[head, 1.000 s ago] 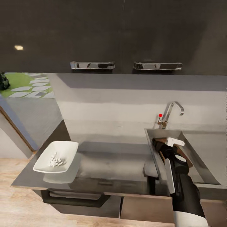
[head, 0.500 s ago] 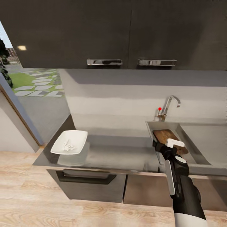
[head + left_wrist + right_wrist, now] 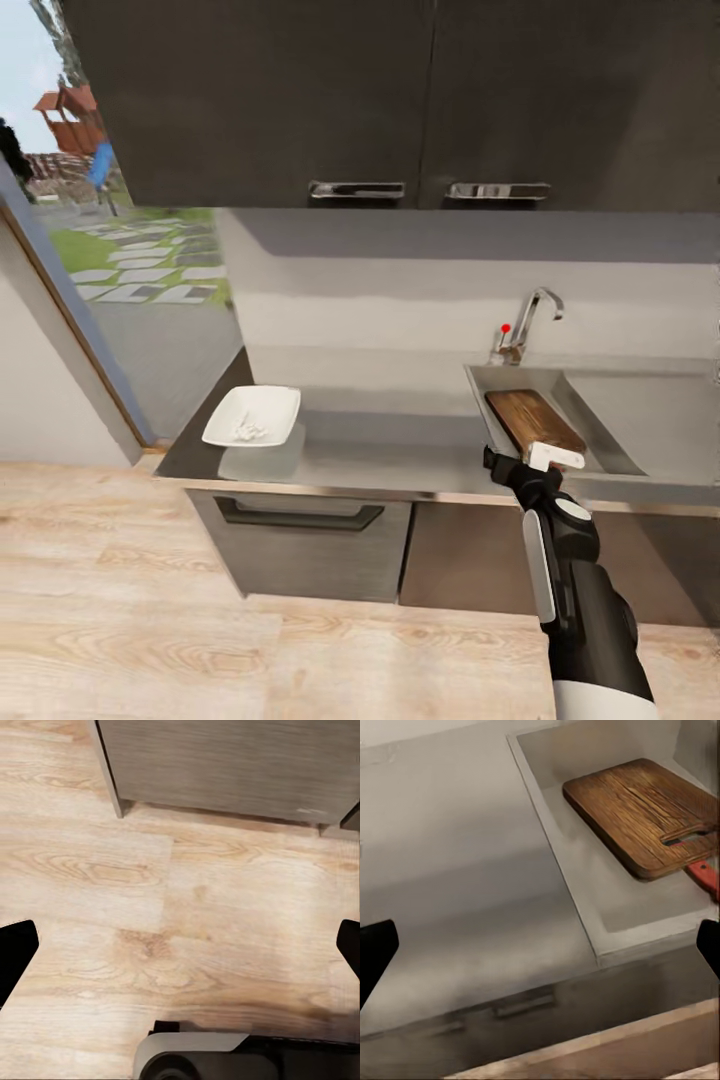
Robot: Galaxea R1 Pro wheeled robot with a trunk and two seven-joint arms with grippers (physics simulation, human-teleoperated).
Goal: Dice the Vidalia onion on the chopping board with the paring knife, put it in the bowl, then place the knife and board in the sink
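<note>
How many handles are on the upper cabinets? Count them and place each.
2. The left handle is on the left door's lower edge, the right handle beside it on the right door, above the faucet.

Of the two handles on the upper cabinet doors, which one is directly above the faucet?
The right-hand cabinet handle is the one: it sits roughly over the faucet and the sink. The other handle hangs farther left, over the bare countertop.

No readable text anywhere here, honestly: no labels, brands, numbers or signs on anything. The dark-brown wooden chopping board, the shallow white squarish bowl and the dark upper cabinet doors are all plain, unmarked surfaces.
</note>
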